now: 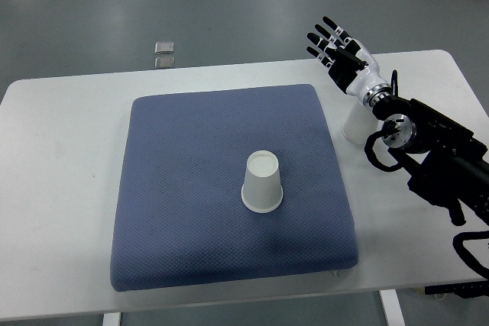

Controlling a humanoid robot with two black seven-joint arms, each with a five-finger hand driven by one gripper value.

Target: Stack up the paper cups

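Paper cups here are two: one (262,182) stands upside down near the middle of the blue pad (191,211), the other (354,124) on the white table (61,188) just right of the pad, partly hidden under my right wrist. My right hand (340,50) hovers beyond it, fingers (325,36) spread, holding nothing. I judge both cups light, thin-walled and easily crushed, so I'd take the sidewall gently, around its middle.

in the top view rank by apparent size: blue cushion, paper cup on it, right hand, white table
1. white table
2. blue cushion
3. right hand
4. paper cup
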